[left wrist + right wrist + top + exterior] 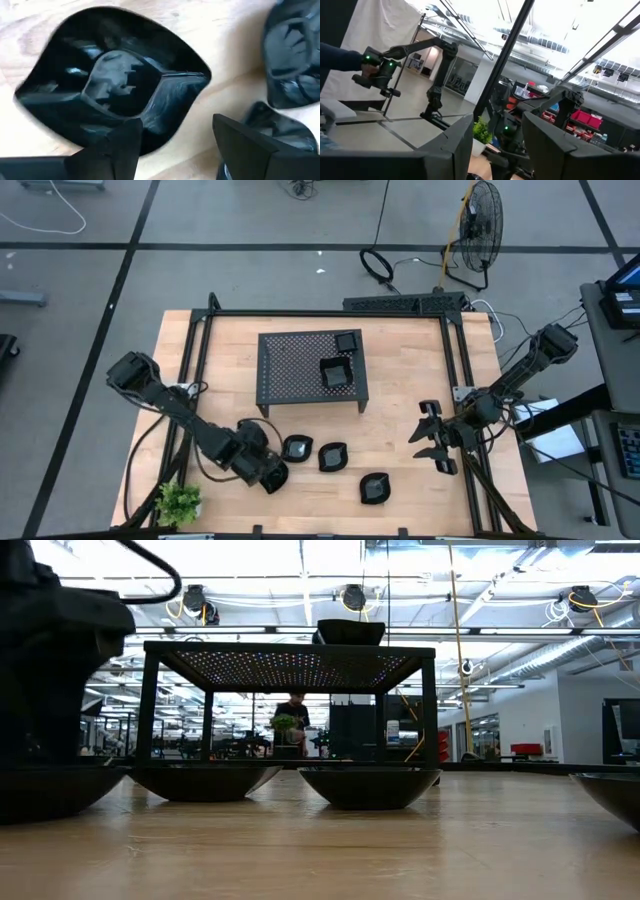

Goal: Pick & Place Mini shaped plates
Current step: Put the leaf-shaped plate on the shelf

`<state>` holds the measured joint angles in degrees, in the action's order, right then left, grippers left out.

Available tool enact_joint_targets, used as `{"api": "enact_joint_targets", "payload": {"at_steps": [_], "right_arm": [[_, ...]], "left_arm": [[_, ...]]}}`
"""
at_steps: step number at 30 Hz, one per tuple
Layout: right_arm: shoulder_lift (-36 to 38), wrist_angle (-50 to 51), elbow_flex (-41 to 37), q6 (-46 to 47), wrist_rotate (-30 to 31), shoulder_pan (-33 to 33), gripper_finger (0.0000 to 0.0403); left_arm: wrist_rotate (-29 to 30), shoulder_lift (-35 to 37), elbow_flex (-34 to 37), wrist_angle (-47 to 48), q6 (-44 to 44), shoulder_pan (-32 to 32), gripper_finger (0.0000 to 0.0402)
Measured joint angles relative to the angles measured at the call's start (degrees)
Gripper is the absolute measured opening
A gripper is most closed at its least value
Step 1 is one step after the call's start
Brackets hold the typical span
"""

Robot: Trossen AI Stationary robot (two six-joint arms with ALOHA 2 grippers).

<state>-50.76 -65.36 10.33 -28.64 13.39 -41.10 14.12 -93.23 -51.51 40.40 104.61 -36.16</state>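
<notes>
Several small glossy black plates lie flat on the wooden table (400,340) near its near edge: one (297,448), one (332,456), one (375,487). Another (110,90) sits under my left gripper (274,474) and also shows in the low view (50,790). My left gripper (175,145) is open and low over that plate. One finger (120,147) stands over its bowl, the other (245,142) outside its rim. Whether they touch it does not show. Two more plates (347,341) (334,372) rest on top of the rack. My right gripper (420,432) is open near the table's right edge.
The black perforated rack (300,365) stands at the table's middle, toward the far side. A small green plant (180,502) sits at the near-left corner beside my left arm. A black frame (455,380) borders the table. Bare wood lies between the rack and my right gripper.
</notes>
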Motion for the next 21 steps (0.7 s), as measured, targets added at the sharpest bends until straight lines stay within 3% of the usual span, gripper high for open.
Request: {"api": "enact_joint_targets", "payload": {"at_steps": [8,12,21], "right_arm": [[0.0,0.0,0.0,-0.5,0.0,0.0,0.0155],[0.0,0.0,0.0,-0.4,0.0,0.0,0.0155],[0.0,0.0,0.0,0.4,0.0,0.0,0.0155]], "left_arm": [[1.5,6.7,0.0,4.3,-2.0,2.2,0.0231],[1.1,8.8,-0.1,8.3,5.3,2.5,0.0207],[-7.8,7.6,0.0,13.9,23.1,0.1,0.0176]]}}
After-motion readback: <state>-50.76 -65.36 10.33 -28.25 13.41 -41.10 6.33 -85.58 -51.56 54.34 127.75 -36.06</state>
